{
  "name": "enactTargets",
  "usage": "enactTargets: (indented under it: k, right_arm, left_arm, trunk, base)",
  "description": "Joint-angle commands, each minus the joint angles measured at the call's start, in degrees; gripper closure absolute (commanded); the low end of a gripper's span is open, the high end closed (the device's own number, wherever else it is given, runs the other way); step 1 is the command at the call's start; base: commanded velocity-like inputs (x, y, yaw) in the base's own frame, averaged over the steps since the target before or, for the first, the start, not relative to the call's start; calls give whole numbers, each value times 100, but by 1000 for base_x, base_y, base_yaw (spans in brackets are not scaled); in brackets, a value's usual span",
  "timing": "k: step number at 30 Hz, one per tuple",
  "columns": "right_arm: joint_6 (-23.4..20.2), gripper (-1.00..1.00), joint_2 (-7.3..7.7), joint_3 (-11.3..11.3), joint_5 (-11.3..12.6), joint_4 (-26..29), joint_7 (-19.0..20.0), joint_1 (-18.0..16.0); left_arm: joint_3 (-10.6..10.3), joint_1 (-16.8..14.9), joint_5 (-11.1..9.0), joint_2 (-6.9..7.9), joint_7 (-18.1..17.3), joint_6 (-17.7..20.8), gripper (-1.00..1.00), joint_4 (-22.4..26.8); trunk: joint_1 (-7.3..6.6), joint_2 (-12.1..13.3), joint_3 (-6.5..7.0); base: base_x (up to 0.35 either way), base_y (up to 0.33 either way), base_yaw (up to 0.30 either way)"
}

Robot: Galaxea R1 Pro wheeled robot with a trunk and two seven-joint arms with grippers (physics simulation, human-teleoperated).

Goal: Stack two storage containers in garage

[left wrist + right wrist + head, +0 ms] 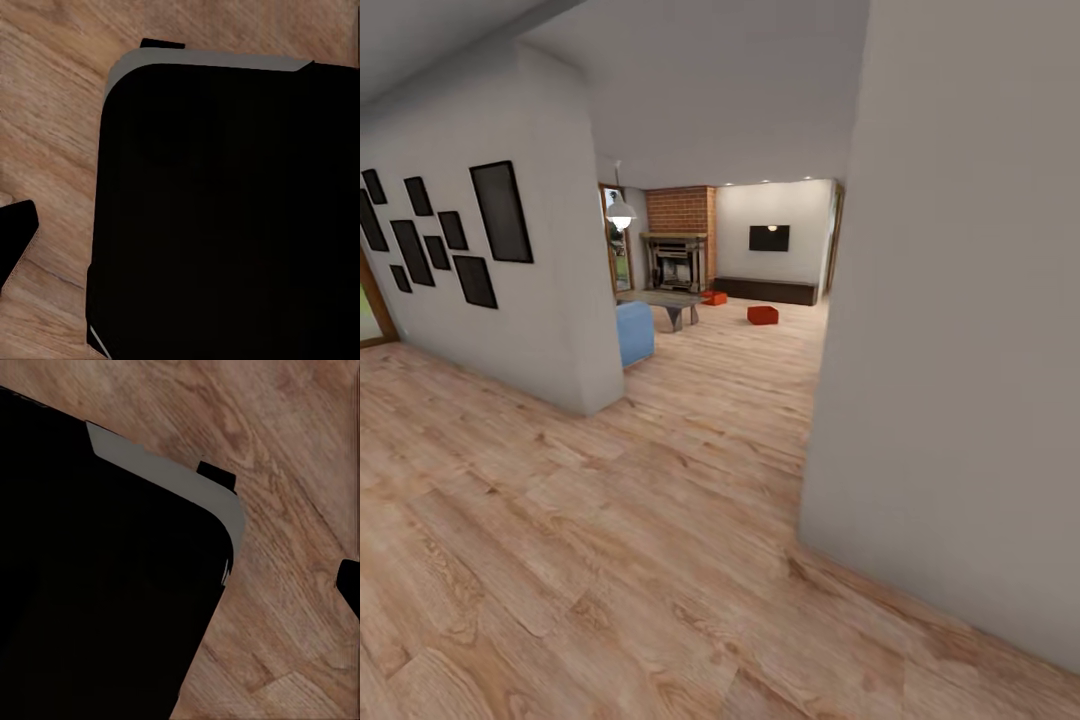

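Plank flooring point(610, 560) underfoot, two storage containers point(762, 315) far off by the fireplace point(676, 262).
Wall corner point(810, 480) could clip the base; gripper openings can't be told.

Far storage containers point(763, 315) and point(714, 298) too small to tell walls or contents; second one partly behind low table point(665, 299). Blue sofa point(635, 333) mostly hidden by wall corner point(575, 300). Wrist views largely blocked by black robot body point(225, 217); jaws' state not readable.
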State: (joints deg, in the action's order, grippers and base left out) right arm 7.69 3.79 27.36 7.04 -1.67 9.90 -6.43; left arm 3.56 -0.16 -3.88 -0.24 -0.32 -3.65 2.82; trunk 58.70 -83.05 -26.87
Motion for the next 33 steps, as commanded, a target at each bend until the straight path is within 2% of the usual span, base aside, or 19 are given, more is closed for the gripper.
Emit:
enactTargets:
  k: [1,19,33]
  right_arm:
    - [35,-100,-1,42,61,-18,30,-7]
    - [41,-100,1,43,61,-18,30,-9]
    - [48,-100,-1,49,61,-18,30,-7]
  left_arm:
    - [31,-2,-39,-2,-3,-13,-100,-1]
    - [31,-2,-42,-2,-3,-10,-100,-1]
    - [22,-2,-39,-11,-3,-4,-100,-1]
  trunk:
    - [3,-3,-5]
    - [3,-3,-5]
    - [3,-3,-5]
  base:
    - [322,0,26]
    - [322,0,224]
    - [322,0,12]
